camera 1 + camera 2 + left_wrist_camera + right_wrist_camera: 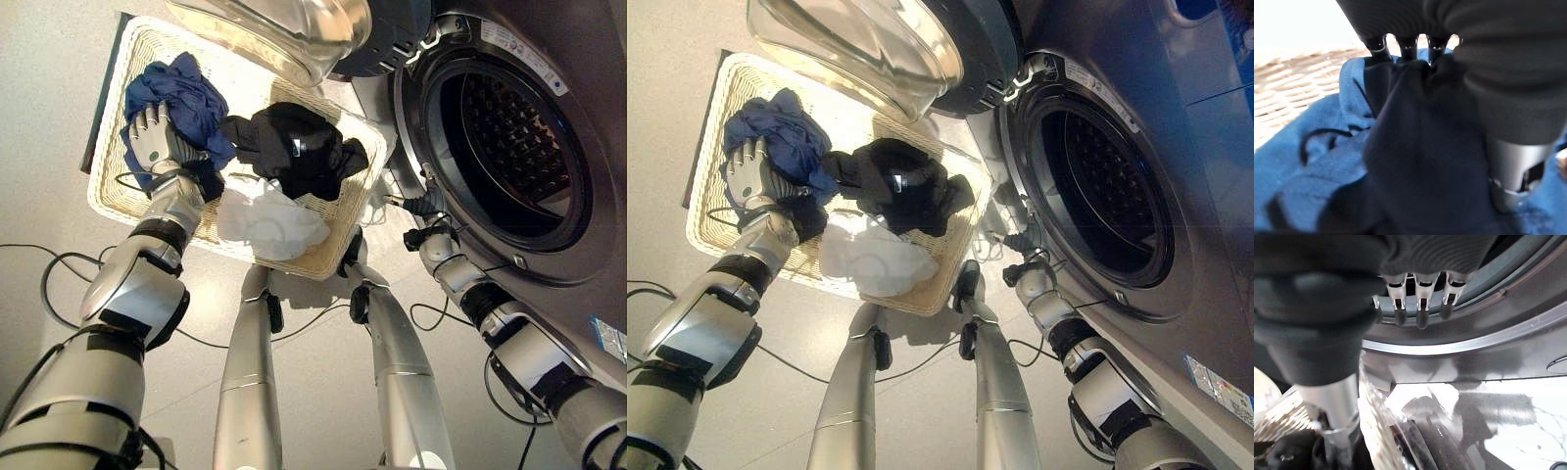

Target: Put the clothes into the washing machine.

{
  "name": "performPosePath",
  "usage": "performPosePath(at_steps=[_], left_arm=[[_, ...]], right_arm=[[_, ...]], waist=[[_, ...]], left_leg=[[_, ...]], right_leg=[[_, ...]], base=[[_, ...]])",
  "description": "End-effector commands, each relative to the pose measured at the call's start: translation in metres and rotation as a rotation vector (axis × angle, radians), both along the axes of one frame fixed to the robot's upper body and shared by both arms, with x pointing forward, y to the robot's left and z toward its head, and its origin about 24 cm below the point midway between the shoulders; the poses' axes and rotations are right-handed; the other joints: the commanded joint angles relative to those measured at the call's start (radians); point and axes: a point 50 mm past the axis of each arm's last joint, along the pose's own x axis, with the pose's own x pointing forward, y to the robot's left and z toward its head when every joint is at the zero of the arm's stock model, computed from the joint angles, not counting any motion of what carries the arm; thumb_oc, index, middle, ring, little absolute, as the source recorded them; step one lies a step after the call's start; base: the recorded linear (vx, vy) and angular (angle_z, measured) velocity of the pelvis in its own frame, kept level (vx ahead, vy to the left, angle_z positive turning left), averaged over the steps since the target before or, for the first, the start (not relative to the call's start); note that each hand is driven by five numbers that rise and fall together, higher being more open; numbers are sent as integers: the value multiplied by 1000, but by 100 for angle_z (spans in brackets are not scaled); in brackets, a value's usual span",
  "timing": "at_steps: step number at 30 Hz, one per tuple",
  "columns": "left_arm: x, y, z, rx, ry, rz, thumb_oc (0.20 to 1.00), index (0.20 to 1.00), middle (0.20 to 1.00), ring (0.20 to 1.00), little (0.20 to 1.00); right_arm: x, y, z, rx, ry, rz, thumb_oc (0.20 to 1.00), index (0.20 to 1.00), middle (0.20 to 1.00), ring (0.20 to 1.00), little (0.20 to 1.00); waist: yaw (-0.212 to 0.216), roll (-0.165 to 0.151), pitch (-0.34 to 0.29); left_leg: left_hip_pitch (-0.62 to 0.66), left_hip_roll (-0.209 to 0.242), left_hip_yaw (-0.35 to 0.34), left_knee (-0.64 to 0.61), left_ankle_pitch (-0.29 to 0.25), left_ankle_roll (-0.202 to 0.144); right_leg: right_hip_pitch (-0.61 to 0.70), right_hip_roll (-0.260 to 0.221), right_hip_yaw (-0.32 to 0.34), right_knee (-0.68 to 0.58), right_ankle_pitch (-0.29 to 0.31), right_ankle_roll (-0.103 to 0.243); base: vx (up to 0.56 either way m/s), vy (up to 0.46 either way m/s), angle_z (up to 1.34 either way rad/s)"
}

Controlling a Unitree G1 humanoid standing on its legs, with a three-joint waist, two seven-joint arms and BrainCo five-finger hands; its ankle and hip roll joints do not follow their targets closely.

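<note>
A pale speckled floor [59, 117] is seen beneath everything, and a cream wicker basket [118, 211] is set on it just beside a grey front-loading washing machine [1205, 196]. The machine's round glass door [284, 34] is swung open over the basket's far edge, and the perforated steel drum [514, 147] is exposed. White labels [524, 54] are stuck along the door ring and low on the front panel, but their print cannot be made out.

Three garments are held in the basket: a blue garment [181, 93] at the far left, a black garment [294, 147] in the middle, and a white garment [269, 220] nearest the robot. The left hand [152, 137] is laid on the blue garment, with its fingers [1406, 45] spread on the cloth. The right hand [423, 227] is held at the lower rim of the drum opening, its fingers [1420, 303] straight and apart, with nothing in them.
</note>
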Motion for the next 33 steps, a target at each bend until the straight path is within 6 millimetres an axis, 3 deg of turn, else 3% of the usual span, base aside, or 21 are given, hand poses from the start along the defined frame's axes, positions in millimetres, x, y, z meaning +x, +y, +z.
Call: performPosePath(at_steps=[1, 9, 15, 16, 17, 33], left_arm=[[-10, 25, -26, -23, 194, 154, 1000, 1000, 1000, 1000, 1000], [-9, 23, -17, 86, 337, 211, 1000, 1000, 1000, 1000, 1000], [-3, 12, -20, 52, 367, 140, 1000, 1000, 1000, 1000, 1000], [-2, 10, -22, 19, 358, 116, 288, 288, 288, 288, 288], [-1, 9, -20, 7, 343, 104, 200, 200, 200, 200, 200], [4, 0, -6, -38, 131, -51, 200, 200, 200, 200, 200]], right_arm=[[-1, -7, 11, 79, -59, -17, 1000, 1000, 1000, 1000, 1000], [2, -9, 25, 163, -119, -48, 1000, 1000, 1000, 1000, 1000], [3, -8, 31, 198, -154, -64, 1000, 1000, 1000, 1000, 1000], [3, -8, 31, 206, -156, -70, 1000, 1000, 1000, 1000, 1000], [3, -8, 32, 210, -161, -72, 1000, 1000, 1000, 1000, 1000], [1, -12, 34, 256, -177, -83, 1000, 1000, 1000, 1000, 1000]], waist=[[-1, -13, -25], [-13, -11, -25], [-16, -11, -25], [-17, -12, -25], [-17, -12, -25], [-14, -1, -25]], left_leg=[[-15, -61, -9, -37, 21, -28], [-45, -63, -8, -59, 33, -29], [-42, -65, -6, -73, 38, -28], [-33, -66, -5, -75, 36, -28], [-39, -66, -5, -75, 39, -28], [17, -66, 11, -83, 31, -27]], right_leg=[[8, 52, 33, -113, 114, 107], [-26, 57, 43, -145, 142, 114], [-23, 61, 48, -164, 153, 118], [-16, 63, 50, -166, 153, 119], [-22, 63, 50, -166, 157, 119], [16, 60, 49, -159, 149, 120]], base=[[-18, 17, -3], [-4, 4, -1], [-13, 0, -2], [0, 0, 0], [0, 0, 0], [0, 0, 0]])
